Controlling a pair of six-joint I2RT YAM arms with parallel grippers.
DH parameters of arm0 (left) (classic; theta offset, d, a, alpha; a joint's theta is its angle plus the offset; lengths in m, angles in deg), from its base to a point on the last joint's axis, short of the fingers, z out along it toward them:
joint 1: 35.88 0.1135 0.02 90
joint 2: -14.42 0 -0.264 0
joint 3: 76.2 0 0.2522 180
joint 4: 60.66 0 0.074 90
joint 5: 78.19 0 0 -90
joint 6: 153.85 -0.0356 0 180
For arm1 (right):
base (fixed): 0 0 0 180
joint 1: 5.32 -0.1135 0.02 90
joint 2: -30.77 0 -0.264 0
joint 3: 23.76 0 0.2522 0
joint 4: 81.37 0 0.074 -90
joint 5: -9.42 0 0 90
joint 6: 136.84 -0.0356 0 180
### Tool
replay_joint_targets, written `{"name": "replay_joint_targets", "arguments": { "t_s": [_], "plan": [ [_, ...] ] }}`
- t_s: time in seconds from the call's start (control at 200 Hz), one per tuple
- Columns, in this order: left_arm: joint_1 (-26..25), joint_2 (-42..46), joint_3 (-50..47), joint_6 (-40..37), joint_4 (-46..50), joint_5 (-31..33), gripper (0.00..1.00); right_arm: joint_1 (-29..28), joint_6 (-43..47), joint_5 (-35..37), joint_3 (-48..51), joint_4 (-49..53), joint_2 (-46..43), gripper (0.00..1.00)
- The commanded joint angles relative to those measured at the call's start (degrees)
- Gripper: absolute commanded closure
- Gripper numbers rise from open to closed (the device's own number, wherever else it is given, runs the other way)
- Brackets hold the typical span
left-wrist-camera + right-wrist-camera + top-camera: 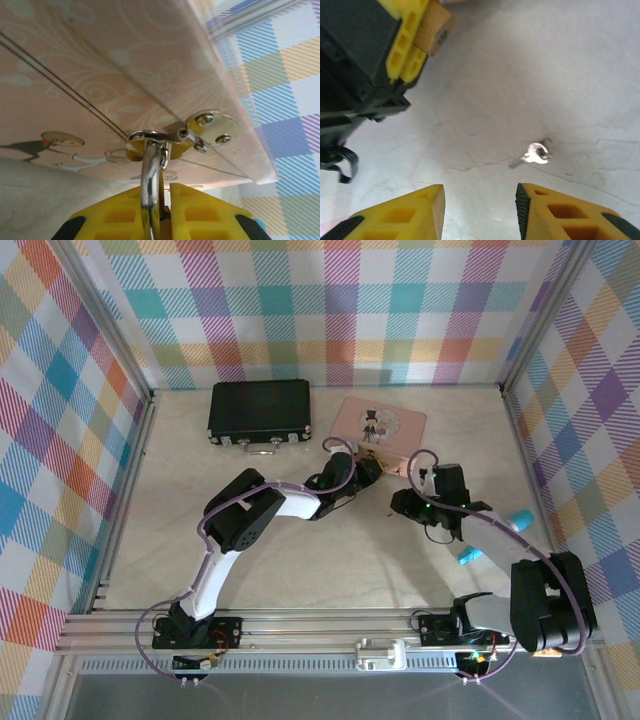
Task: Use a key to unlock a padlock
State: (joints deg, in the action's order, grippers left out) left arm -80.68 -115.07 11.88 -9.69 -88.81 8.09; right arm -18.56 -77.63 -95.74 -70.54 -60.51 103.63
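The very small pale silvery metal key (536,154) is seen lying flat on the pale bare table (555,65), a little right of its middle; it is found just ahead of the right gripper (480,189), offset toward the finger on the right of the right wrist view, and apart from both fingers; its long axis is laid nearly across the gap between the fingers, with the rounded bow to the right of that view and the blade pointing left. The right gripper is held part open with nothing in it, hovering over the table. The tiny brass-gold padlock with a thin silvery shackle (151,172) is hung by that shackle through the metal loop at the front of the pink picture-lidded tin (100,65), which is set near the table's far edge, a little right of that edge's middle; the left gripper (162,196) is closed on the padlock, the shackle rising between its yellow fingers. The right arm is judged much the nearer to the key; the coming move is judged to turn on a small shift forward and to the right so that the key is centred between the fingers; a turn of the wrist may be needed, so that the fingers close across the key's narrow width rather than along its length.
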Motion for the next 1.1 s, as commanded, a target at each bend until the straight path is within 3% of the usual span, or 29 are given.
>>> {"name": "replay_joint_targets", "arguments": {
  "t_s": [0.0,0.175,0.3,0.465,0.625,0.925,1.095],
  "plan": [
    [-0.3,-1.8,3.2,-0.8,-2.4,0.6,0.98,-1.3,-0.9,7.2,-0.5,2.2,2.1,0.58],
    [-1.1,-3.4,4.3,0.1,-2.8,1.0,0.93,-2.0,-4.5,7.9,0.7,-2.1,4.2,0.69],
    [-1.0,-1.6,1.3,0.0,-3.6,0.9,0.74,-2.4,-5.7,7.9,0.5,-4.4,6.4,0.7],
    [0.1,4.5,-6.8,-1.2,-4.3,1.4,0.58,-2.7,-6.7,8.3,-0.7,-6.2,10.3,0.68],
    [1.7,9.2,-14.3,0.5,-7.8,0.6,0.56,-3.0,-8.0,10.3,-1.0,-8.6,13.3,0.71],
    [3.1,15.6,-22.4,3.1,-12.7,-2.2,0.55,-3.4,-8.6,12.8,-0.8,-10.1,16.1,1.0],
    [3.6,17.7,-22.6,3.7,-13.2,-6.0,0.55,-3.4,-7.1,12.5,-0.5,-10.0,11.4,1.0]
  ]
}}
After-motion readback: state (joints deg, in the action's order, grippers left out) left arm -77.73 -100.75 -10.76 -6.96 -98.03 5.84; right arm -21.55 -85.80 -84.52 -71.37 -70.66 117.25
